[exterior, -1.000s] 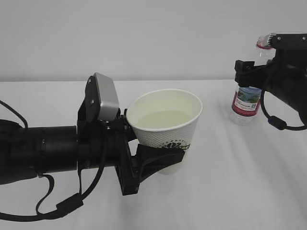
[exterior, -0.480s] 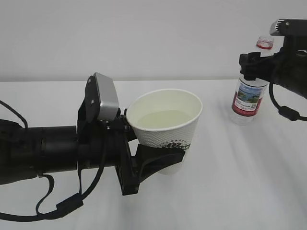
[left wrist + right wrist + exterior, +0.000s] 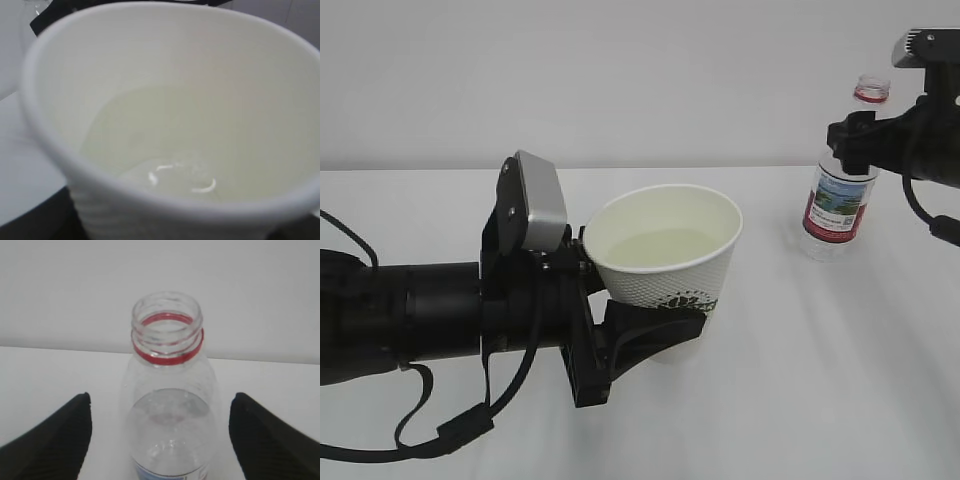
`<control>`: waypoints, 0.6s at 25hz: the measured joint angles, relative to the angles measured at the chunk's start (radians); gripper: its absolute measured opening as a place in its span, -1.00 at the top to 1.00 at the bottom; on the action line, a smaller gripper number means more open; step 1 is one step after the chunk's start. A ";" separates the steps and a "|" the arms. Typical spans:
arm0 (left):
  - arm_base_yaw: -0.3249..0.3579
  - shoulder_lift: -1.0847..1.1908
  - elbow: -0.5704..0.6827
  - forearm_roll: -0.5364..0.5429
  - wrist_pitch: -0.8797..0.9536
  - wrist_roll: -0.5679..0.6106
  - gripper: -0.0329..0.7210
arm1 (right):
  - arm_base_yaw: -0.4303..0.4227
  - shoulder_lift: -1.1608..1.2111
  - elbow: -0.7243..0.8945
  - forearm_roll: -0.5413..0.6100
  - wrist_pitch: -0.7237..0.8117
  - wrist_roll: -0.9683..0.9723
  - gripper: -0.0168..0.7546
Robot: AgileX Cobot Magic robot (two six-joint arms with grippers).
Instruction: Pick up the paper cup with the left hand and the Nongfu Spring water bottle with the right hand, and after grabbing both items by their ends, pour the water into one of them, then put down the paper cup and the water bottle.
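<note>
The paper cup (image 3: pixel 667 262) is white with a dark green logo and is held up off the table just right of centre, and my left gripper (image 3: pixel 655 332) is shut on its lower part. Pale water (image 3: pixel 165 165) pools inside the cup (image 3: pixel 170 90), which fills the left wrist view. At the far right the Nongfu Spring water bottle (image 3: pixel 838 205) stands upright and uncapped on the table. My right gripper (image 3: pixel 852 135) hovers open at the bottle's shoulder height without touching it. In the right wrist view the bottle (image 3: pixel 167 390) stands between the spread fingers (image 3: pixel 60 435), clear gaps on both sides.
A white table (image 3: pixel 840 380) runs to a plain white wall behind. My thick black left arm (image 3: pixel 410 320) lies across the left half of the table with cables hanging near the front edge.
My right gripper has moved slightly to the right and up, still open around the bottle, which stays standing. The left gripper and the cup have not moved.
</note>
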 joint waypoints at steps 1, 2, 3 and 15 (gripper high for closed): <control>0.000 0.000 0.000 0.000 0.000 0.000 -0.39 | 0.000 -0.008 0.001 -0.015 0.008 0.000 -0.67; 0.000 0.000 0.000 0.000 0.000 0.000 -0.39 | 0.000 -0.016 0.001 -0.027 0.015 0.000 -0.65; 0.000 0.000 0.000 0.000 0.000 0.000 -0.39 | 0.000 -0.021 0.001 -0.037 0.027 0.000 -0.62; 0.000 0.000 0.000 0.000 -0.001 0.000 -0.39 | 0.000 -0.092 0.047 -0.061 0.097 0.000 -0.30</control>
